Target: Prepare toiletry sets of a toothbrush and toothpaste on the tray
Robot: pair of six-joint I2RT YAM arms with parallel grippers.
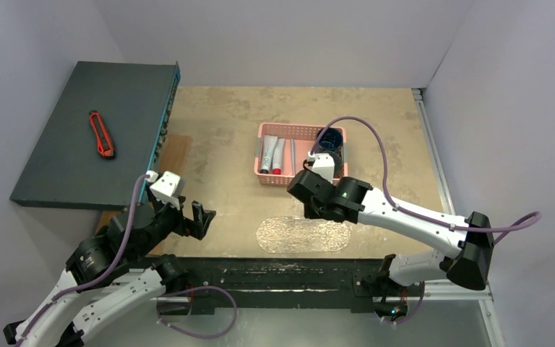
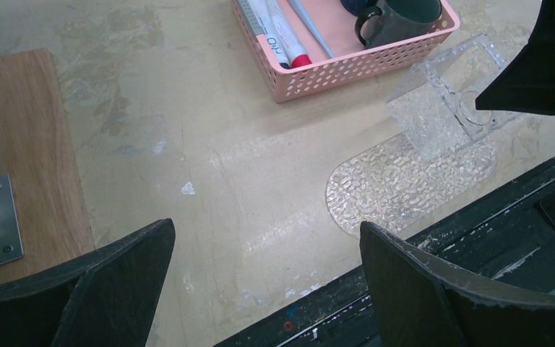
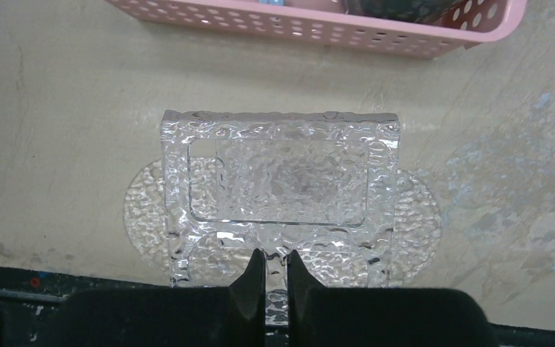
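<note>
The tray (image 1: 278,235) lies flat on the bench (image 1: 217,144) at its near edge, between the two arms, with no mug, tube or toothbrush on it yet. Over its middle, the right end effector (image 3: 269,271) is pinched shut on the near edge of a clear box (image 3: 278,173) with the same bumpy surface. I cannot tell whether the box rests on the tray or hangs just above it. It probably has to be set down on the tray.

Just behind, the pink basket (image 2: 332,72) holds everything: a red-capped tube, a dark-capped tube, a toothbrush (image 2: 311,29), the dark green mug (image 2: 397,18) and the blue mug (image 1: 330,137). The left end effector (image 2: 266,231) hovers empty, fingers wide apart, left of the tray, likely kept out of the way.
</note>
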